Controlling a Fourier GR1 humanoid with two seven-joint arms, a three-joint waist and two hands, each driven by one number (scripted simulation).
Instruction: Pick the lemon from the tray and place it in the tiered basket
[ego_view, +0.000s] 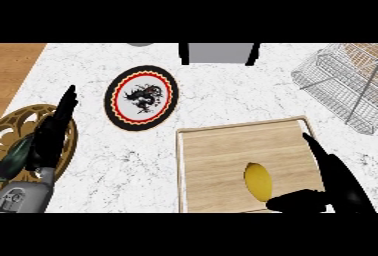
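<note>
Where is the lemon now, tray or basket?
On the tray: the lemon lies on its wood, beside the right hand; the basket stands apart.

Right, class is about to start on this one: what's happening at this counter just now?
The robot's right hand is at the wooden tray, fingers and thumb spread either side of the lemon, which lies on the tray, not yet lifted. The wire tiered basket waits at the far right. The left hand rests open at the left edge, beside a patterned plate.
</note>
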